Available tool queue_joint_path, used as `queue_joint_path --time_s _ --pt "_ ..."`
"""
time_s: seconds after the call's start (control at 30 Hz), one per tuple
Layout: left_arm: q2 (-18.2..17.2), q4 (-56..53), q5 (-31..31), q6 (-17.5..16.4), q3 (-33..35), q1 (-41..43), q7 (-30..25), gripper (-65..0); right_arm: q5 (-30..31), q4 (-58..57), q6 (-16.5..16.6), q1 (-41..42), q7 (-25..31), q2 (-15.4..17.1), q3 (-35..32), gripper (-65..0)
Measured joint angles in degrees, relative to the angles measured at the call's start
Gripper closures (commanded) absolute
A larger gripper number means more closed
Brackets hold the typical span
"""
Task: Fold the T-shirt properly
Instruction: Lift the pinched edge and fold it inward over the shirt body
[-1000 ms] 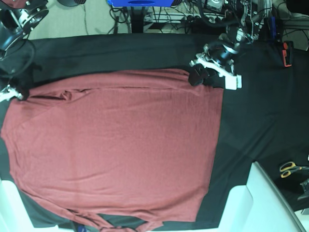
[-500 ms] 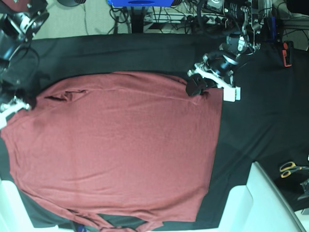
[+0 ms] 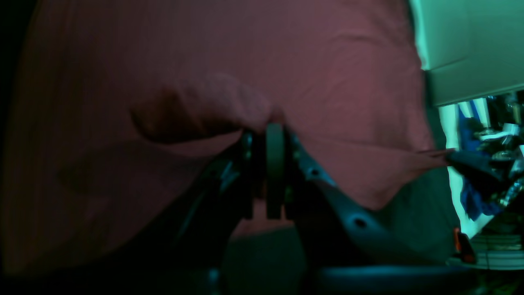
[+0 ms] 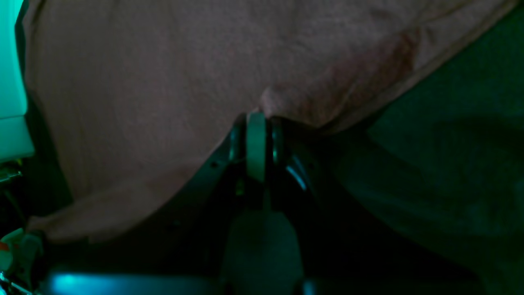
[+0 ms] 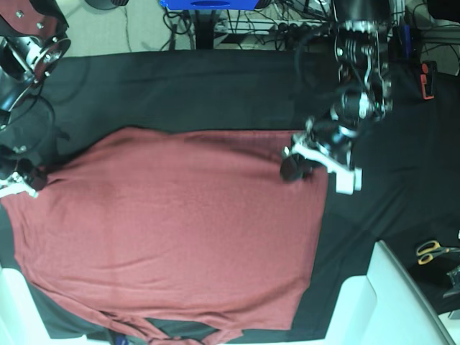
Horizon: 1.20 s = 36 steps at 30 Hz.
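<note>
The brick-red T-shirt point(image 5: 180, 230) lies spread on the black tablecloth point(image 5: 215, 86), its far edge lifted and carried over the body. My left gripper point(image 5: 293, 167) is shut on the shirt's far right corner; in the left wrist view its jaws point(image 3: 275, 131) pinch a fold of red fabric point(image 3: 204, 106). My right gripper point(image 5: 29, 181) is shut on the far left corner; in the right wrist view its jaws point(image 4: 256, 121) pinch the shirt's edge point(image 4: 294, 102). Bunched sleeve fabric point(image 5: 158, 332) lies at the near edge.
Scissors point(image 5: 431, 251) lie at the right edge. A white block point(image 5: 402, 302) stands at the near right and another point(image 5: 11, 309) at the near left. Cables and a blue stand point(image 5: 208, 6) sit beyond the table's far edge.
Both grippers have moved toward the near side, drawing the shirt's far edge over its body. The far edge now lies lower on the cloth, with more black tablecloth showing behind it.
</note>
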Motion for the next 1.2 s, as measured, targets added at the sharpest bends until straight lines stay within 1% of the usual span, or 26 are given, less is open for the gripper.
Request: queue_joint_path --time_s 0.03,0.1,0.2,0.43,0.6,0.77,0.93,1.03,1.13,1.2 --pt "0.1 -0.4 -0.1 -0.1 0.0 -0.9 0.0 0.0 -0.2 0.0 -0.1 0.0 0.0 -0.1 0.1 -0.2" --pt "0.1 -1.9 -0.4 0.0 0.1 -2.6 -0.1 0.0 0.0 0.0 -1.7 0.0 0.1 -0.1 0.1 -0.2" --pt "0.1 -4.8 0.0 0.1 0.1 -3.8 0.0 0.0 0.0 -0.3 -3.1 0.2 3.1 -0.3 0.0 -0.2" --pt "0.1 -8.3 0.2 0.2 0.1 -6.4 -0.1 0.0 0.0 -8.7 -3.5 1.3 7.6 0.2 0.0 -0.2" --pt "0.2 -10.2 0.3 0.1 0.1 -8.8 -0.1 0.0 0.0 -9.8 -3.5 1.4 11.6 0.0 0.0 -0.2" --pt "0.3 -12.9 0.4 0.1 0.1 -11.3 -0.1 0.0 0.0 -9.8 -3.5 1.5 13.4 -0.1 0.0 -0.2" --pt "0.3 -15.3 0.5 0.2 0.3 -13.6 -0.2 0.0 0.1 -11.2 -3.5 3.4 13.6 0.1 0.0 -0.2" --pt "0.1 -17.8 0.4 0.2 3.2 -15.9 -0.8 0.0 0.2 -11.5 -3.5 3.7 13.9 0.2 0.0 -0.2" --pt "0.4 -19.4 0.3 0.1 6.6 -16.8 -4.7 0.0 0.2 -11.6 -3.5 3.5 13.8 0.0 0.2 -0.2" --pt "0.4 -21.1 0.4 0.1 9.0 -17.3 -5.9 0.0 0.2 -11.7 -3.5 3.5 13.8 0.0 0.2 -0.2"
